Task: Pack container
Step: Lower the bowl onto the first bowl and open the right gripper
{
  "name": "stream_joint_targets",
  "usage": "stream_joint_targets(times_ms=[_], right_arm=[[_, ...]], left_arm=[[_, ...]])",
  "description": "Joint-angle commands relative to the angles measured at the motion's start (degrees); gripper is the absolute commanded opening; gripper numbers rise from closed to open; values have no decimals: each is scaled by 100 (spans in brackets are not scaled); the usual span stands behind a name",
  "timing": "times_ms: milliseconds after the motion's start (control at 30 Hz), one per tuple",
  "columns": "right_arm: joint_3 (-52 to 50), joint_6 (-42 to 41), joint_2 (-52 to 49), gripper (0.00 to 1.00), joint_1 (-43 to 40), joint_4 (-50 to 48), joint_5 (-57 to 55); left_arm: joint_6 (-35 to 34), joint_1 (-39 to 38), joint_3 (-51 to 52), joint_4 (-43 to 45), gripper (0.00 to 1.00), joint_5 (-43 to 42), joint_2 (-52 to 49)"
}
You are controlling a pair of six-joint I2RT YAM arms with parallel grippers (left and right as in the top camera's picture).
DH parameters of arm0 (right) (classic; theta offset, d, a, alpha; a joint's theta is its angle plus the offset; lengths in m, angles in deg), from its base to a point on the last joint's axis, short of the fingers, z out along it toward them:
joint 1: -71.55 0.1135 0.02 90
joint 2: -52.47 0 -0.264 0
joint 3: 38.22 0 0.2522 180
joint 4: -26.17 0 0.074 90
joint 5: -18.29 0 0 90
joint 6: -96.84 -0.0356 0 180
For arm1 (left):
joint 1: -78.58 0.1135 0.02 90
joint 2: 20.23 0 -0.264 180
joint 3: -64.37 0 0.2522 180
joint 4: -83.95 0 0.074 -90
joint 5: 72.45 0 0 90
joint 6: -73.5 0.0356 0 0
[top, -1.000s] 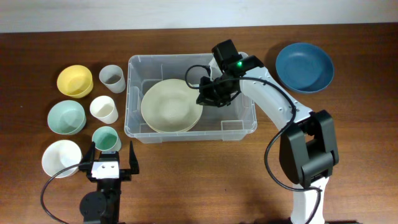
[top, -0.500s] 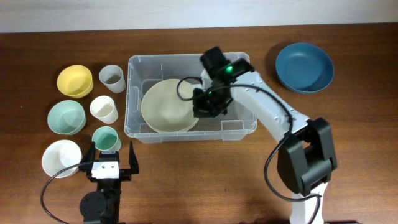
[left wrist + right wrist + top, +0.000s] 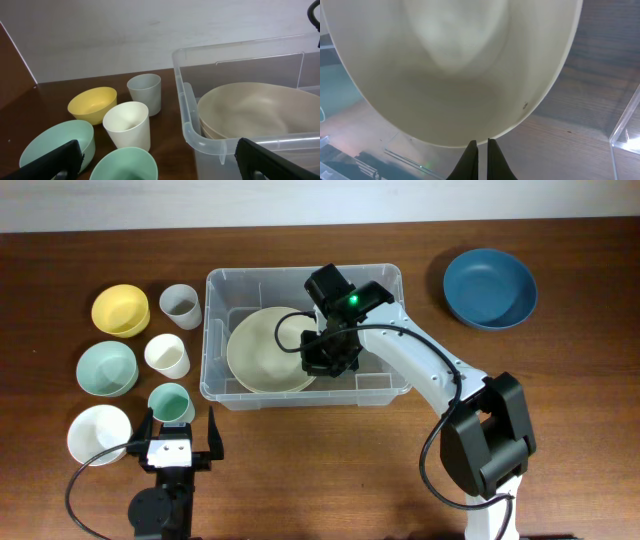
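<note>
The clear container (image 3: 210, 330) stands mid-table, and its near rim (image 3: 187, 125) shows in the left wrist view. A wide beige bowl (image 3: 265, 350) rests in its left half and fills the right wrist view (image 3: 455, 65). My right gripper (image 3: 322, 360) reaches down inside the container, and its tips (image 3: 481, 144) are shut on nothing beside that bowl's right rim. At the front left, my left gripper (image 3: 180, 430) stands wide open just in front of a mint cup (image 3: 170, 401); nothing lies between its fingers (image 3: 160, 150).
Left of the container are a yellow bowl (image 3: 121, 309), a grey cup (image 3: 181, 305), a white cup (image 3: 167, 355), a mint bowl (image 3: 107, 368) and a white bowl (image 3: 98, 434). A dark blue bowl (image 3: 489, 287) sits at the back right.
My right gripper has moved left and toward the front inside the container, staying shut at the beige bowl's rim. The left arm has not moved.
</note>
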Motion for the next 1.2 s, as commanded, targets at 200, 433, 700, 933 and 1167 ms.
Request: stream_joint_targets(times_ms=[200,433,700,933,1167], right_arm=[[105,-48,-7,6,-11,44,-186],[105,-48,-83,6,-11,46,-203],[85,-48,-195,6,-11,0,-205],[72,-46,-195,8,-11,-7,-273],[72,-46,-195,9,-11,-4,-313]], left_arm=[[94,26,33,-11,99,17,37],[94,26,33,-11,99,17,37],[94,26,33,-11,99,17,37],[94,26,33,-11,99,17,37],[94,26,33,-11,99,17,37]])
